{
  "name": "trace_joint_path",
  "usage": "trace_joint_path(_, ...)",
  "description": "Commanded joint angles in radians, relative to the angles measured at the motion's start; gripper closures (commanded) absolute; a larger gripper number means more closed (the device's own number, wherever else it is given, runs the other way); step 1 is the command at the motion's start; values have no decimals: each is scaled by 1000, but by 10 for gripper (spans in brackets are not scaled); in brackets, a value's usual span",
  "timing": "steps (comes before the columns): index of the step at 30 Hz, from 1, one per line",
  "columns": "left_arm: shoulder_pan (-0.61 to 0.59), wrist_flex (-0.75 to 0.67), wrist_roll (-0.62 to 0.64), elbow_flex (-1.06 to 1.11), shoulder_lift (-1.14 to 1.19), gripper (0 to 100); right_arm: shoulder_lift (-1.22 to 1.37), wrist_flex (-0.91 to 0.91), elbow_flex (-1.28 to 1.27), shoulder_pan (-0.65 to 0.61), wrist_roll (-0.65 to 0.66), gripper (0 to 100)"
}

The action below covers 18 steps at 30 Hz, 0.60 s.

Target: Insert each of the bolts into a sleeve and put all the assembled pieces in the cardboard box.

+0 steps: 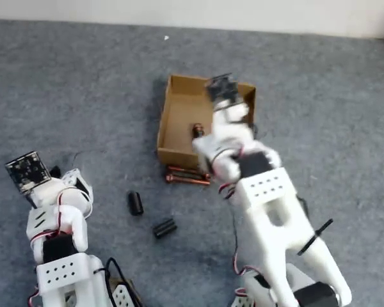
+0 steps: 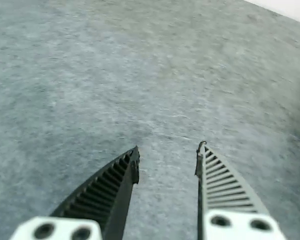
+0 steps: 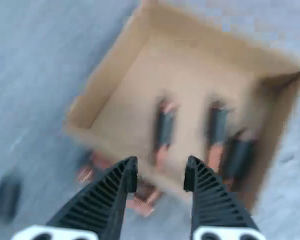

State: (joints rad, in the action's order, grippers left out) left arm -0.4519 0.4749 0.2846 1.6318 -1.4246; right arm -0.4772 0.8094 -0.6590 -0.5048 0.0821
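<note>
Over the cardboard box point(image 3: 105, 85), the right gripper point(image 3: 161, 167) hangs with its fingers apart and nothing between them, above the box's near wall. Three assembled pieces point(image 3: 165, 127) lie on the box floor. By our reading, the step in hand is fetching the next of the two copper-coloured bolts point(image 1: 187, 176), which lie side by side on the grey carpet point(image 1: 83, 83) just outside that wall.

To do it well, we would bring the fingers down square across one shank, clear of the cardboard so the box is not nudged, and lift only one bolt. The pair lie so close that a wide grip could catch both. The two black sleeves point(image 1: 136, 203) lie near each other on the carpet between the arms, well apart from the box, and look reachable for the left arm point(image 1: 57, 217).

The high view shows both sleeves and the right arm point(image 1: 269, 192) stretched over the box, but only one piece inside. The right wrist view shows all three pieces, the bolts point(image 3: 140, 200) beneath the fingertips and one sleeve at its edge. The left wrist view shows the left gripper point(image 2: 168, 150), fingers spread and empty, above bare carpet.
</note>
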Motion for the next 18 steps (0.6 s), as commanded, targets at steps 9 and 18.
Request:
trace_joint_path(9,-58,-21,14,-59,-10,797,102,61,24,-397,-167,857)
trace_joint_path(18,-58,-21,14,-59,-10,797,403,42,240,-483,-328,857)
